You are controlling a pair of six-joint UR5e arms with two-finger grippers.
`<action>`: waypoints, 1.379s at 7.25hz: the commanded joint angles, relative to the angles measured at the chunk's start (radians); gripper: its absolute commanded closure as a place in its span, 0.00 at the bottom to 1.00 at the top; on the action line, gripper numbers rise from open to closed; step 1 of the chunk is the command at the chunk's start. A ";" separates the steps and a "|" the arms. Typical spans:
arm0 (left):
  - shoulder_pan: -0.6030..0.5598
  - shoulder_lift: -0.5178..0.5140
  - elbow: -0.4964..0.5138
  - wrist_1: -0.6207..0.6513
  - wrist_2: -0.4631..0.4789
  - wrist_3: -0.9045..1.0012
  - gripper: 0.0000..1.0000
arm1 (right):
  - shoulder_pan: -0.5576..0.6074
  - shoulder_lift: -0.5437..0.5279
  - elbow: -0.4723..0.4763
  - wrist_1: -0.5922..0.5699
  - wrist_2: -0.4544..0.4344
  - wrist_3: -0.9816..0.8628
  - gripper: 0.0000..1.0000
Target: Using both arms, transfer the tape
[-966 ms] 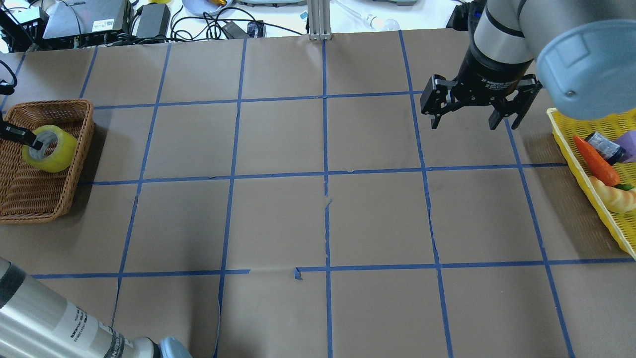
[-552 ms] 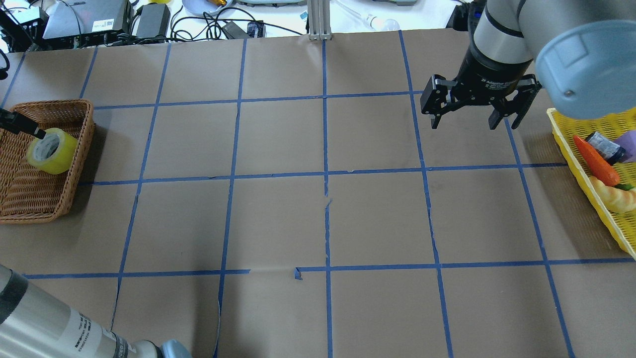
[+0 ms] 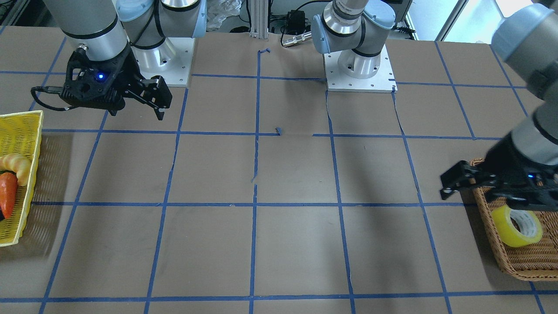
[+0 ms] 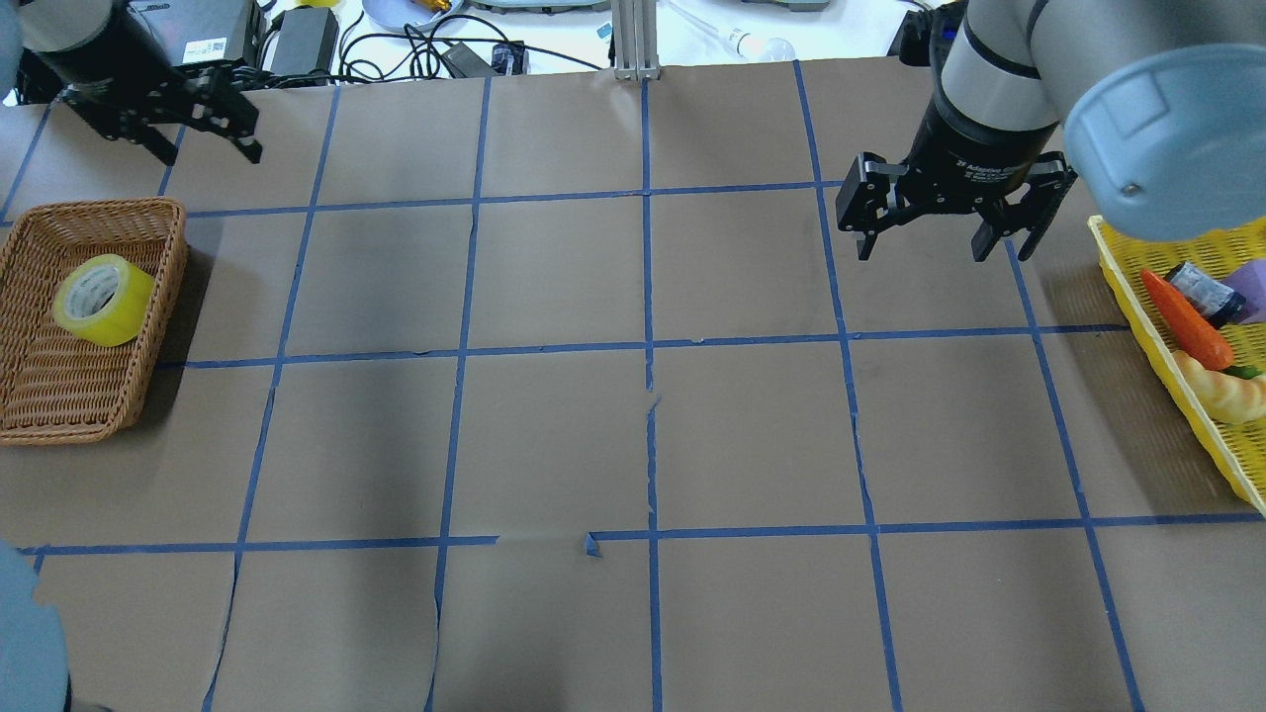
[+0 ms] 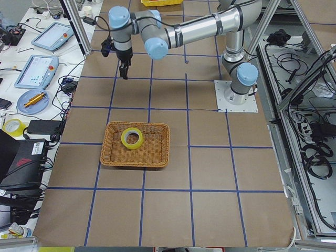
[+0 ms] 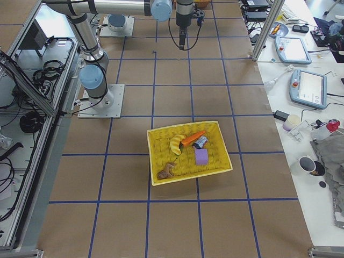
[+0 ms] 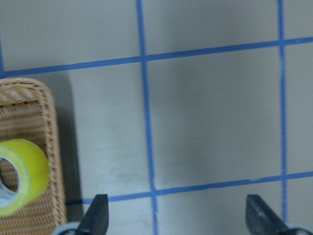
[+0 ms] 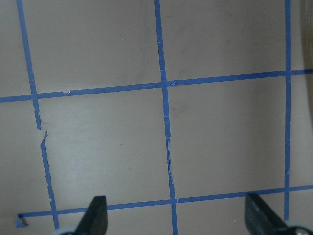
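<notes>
The yellow tape roll (image 4: 101, 299) lies tilted in the brown wicker basket (image 4: 163, 326) at the table's left end. It also shows in the front view (image 3: 518, 226), the left side view (image 5: 132, 138) and the left wrist view (image 7: 22, 176). My left gripper (image 4: 210, 150) is open and empty. It hangs high, beyond the basket's far side and clear of the tape, and it shows in the front view (image 3: 453, 185); its fingertips (image 7: 99, 215) frame bare table. My right gripper (image 4: 940, 249) is open and empty above the far right of the table, as the front view (image 3: 137, 112) also shows.
A yellow plastic basket (image 4: 1226, 445) with a carrot, a banana-like piece and other items stands at the right end; it also shows in the right side view (image 6: 193, 178). Cables and power bricks (image 4: 297, 40) and a metal post (image 4: 633, 40) lie past the far edge.
My left gripper was at the tape over the wicker basket. The tape dropped into the basket, and the gripper has let go, risen and moved to the far side. The right arm barely moved.
</notes>
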 commanded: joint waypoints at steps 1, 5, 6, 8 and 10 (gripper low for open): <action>-0.260 0.079 -0.058 -0.008 0.015 -0.208 0.00 | -0.001 0.001 0.000 0.003 0.000 0.000 0.00; -0.188 0.221 -0.093 -0.100 0.064 -0.213 0.00 | -0.001 -0.001 0.000 0.005 -0.001 0.000 0.00; -0.123 0.225 -0.098 -0.100 0.029 -0.213 0.00 | -0.001 0.001 0.000 0.003 -0.001 -0.002 0.00; -0.148 0.242 -0.141 -0.097 0.026 -0.257 0.00 | -0.001 0.003 0.000 0.002 -0.001 -0.002 0.00; -0.164 0.252 -0.144 -0.096 0.053 -0.255 0.00 | 0.001 0.003 0.000 0.002 0.000 -0.002 0.00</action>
